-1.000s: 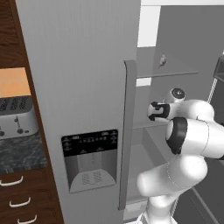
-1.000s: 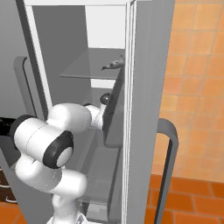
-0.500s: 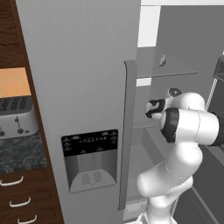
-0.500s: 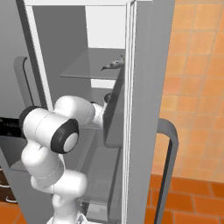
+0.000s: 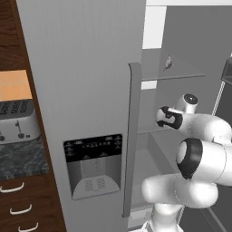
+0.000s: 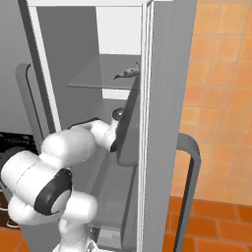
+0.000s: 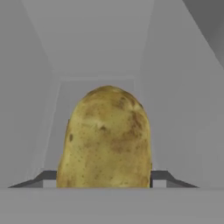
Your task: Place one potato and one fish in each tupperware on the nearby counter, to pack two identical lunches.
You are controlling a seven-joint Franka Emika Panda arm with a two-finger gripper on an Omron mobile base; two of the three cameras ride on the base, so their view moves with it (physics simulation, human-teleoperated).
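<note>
The open fridge (image 6: 162, 74) is reached into by the white arm (image 5: 199, 136), whose wrist is seen to the right of the fridge's left door (image 5: 90, 90) in the left base view and behind the edge of the right door in the right base view. A glass shelf (image 6: 98, 78) sits higher up inside, and a fish (image 6: 126, 73) lies on it, well above the wrist. Off to the left, a toaster (image 5: 16, 120) stands on the black counter (image 5: 22, 158), well apart from the fridge.

In the hand view, a potato (image 7: 106, 138) is seen dead ahead of the gripper (image 7: 105, 178), centred between the two dark finger tips. Its long axis runs away from the hand, along the line of the gripper, so that the narrow width is presented to the jaws. The fingers (image 7: 162, 177) are seen just beside its flanks on either side; the gripper is judged to be closed on the potato, though actual contact cannot be told for certain from the pictures. The coming lift is judged to depend on the potato staying centred between the fingers.
</note>
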